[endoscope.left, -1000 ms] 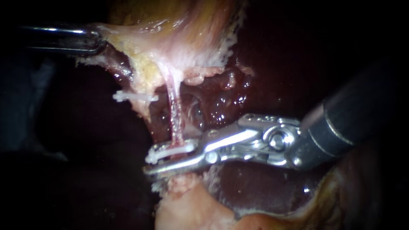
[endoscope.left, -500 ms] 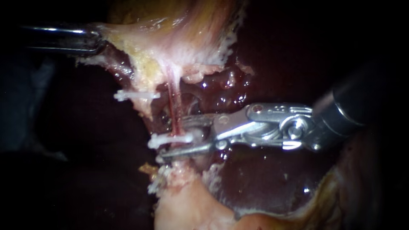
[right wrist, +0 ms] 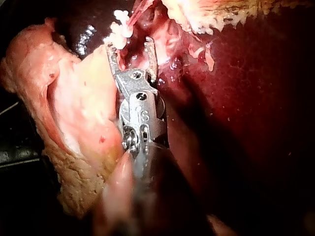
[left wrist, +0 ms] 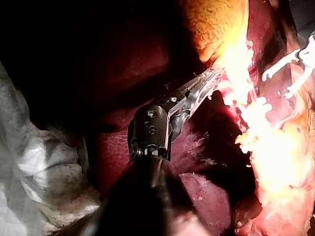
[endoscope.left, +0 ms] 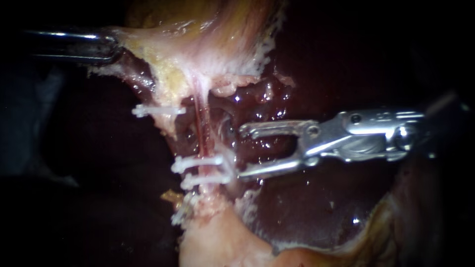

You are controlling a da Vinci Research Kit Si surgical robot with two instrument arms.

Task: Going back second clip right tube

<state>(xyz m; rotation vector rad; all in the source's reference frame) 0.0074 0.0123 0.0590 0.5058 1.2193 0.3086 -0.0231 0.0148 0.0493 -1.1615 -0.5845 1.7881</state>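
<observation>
the left tool [left wrist: 206,82] entered as a dark shaft, its tip half hidden against the gallbladder [endoscope.left: 213,44]. the left wrist view showed its jaws closed on that pale edge, the tips lost in glare. a lone clip [endoscope.left: 158,111] sat left of the right tube [endoscope.left: 200,123]. lower on that tube lay an upper clip [endoscope.left: 198,162] and a lower clip [endoscope.left: 207,180], close together. the right tool [endoscope.left: 241,152] gaped wide and empty just beside them, its shaft fading into dark above the liver [endoscope.left: 307,207].
</observation>
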